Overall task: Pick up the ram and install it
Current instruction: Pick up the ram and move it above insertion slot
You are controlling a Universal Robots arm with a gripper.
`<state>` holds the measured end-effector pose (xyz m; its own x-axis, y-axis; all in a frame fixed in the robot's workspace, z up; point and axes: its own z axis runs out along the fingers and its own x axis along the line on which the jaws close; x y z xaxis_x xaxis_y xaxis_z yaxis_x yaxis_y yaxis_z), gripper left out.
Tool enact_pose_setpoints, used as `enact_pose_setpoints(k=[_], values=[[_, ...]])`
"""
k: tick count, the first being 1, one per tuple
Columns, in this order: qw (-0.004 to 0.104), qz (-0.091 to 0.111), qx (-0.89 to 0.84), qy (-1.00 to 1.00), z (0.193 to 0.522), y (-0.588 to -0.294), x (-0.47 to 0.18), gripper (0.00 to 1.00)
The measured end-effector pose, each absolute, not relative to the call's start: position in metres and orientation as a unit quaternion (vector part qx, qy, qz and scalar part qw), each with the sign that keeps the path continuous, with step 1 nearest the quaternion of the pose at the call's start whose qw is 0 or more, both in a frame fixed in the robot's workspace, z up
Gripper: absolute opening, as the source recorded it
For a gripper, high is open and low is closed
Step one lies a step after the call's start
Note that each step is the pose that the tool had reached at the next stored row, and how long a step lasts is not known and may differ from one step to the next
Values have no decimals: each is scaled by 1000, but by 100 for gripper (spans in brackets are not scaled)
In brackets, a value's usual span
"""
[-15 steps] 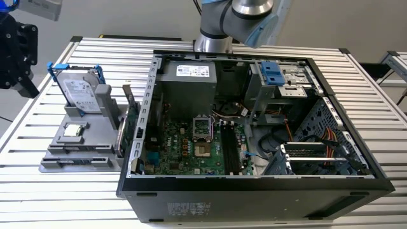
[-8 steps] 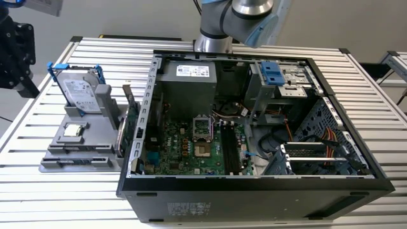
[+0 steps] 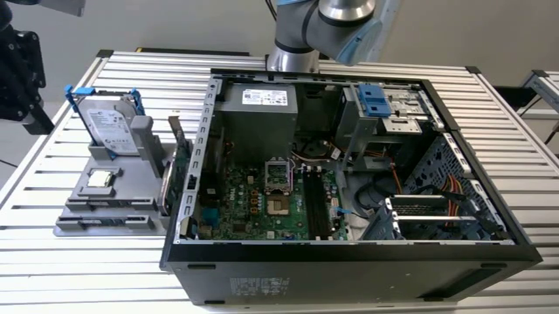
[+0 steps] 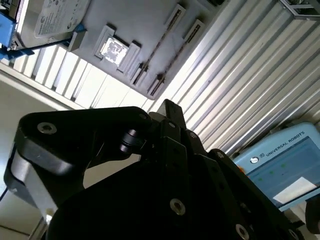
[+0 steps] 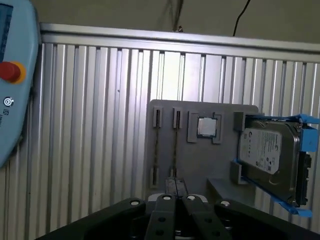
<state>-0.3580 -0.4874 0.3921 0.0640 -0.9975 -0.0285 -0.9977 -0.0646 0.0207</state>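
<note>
The ram shows edge-on as a thin dark stick (image 5: 175, 145) standing in a slot of the grey holder (image 5: 200, 160), with a second stick like it (image 5: 156, 145) in the slot beside it. In the second wrist view the same sticks (image 4: 161, 46) cross the holder. My gripper (image 5: 175, 184) hangs high above the table with its fingertips (image 4: 169, 107) pressed together and nothing between them, well apart from the ram. In the exterior view the holder (image 3: 105, 219) sits left of the open case. The motherboard's black slots (image 3: 315, 203) lie inside the case.
A silver hard drive (image 5: 270, 160) in a blue bracket and a processor chip (image 5: 206, 126) share the holder. A green card (image 3: 180, 167) stands between holder and case (image 3: 349, 252). A teach pendant (image 5: 10, 80) lies on the slatted table (image 5: 100, 125). The arm (image 3: 332, 26) rises behind the case.
</note>
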Motion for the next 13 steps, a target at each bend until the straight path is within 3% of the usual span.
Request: enact_pose_setpoints(k=[7,8,13], values=[[2,18,-734,679,392,-488,-358,0],[2,18,-734,679,392,-488,-358,100],[2,18,-734,678,392,-488,-358,100]])
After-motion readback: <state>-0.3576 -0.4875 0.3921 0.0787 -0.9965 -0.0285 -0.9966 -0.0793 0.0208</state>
